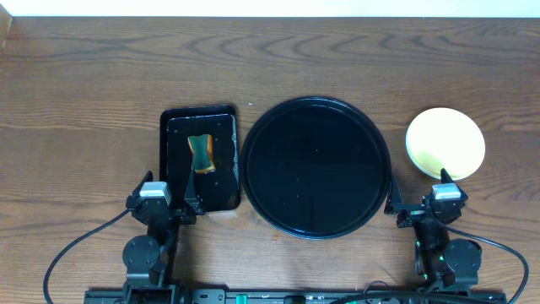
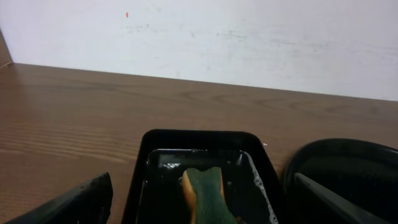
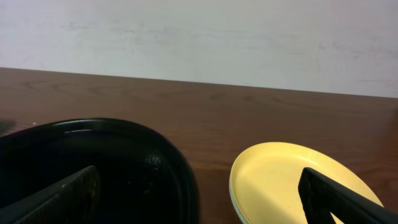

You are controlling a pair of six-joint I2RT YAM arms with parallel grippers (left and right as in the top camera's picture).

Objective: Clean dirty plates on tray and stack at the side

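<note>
left tool (image 1: 167, 187), right tool (image 1: 419, 187) spread (empty); overhead shows sponge (image 1: 202, 154) plus plate (image 1: 445, 143).

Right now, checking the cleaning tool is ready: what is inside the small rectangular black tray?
A green-topped orange sponge lies alone in the rectangular black tray. Anything beneath the sponge is covered.

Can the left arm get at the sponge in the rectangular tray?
Probably yes: the open left gripper sits at the near edge of the small rectangular black tray, and the green-and-orange sponge lies uncovered inside it.
</note>
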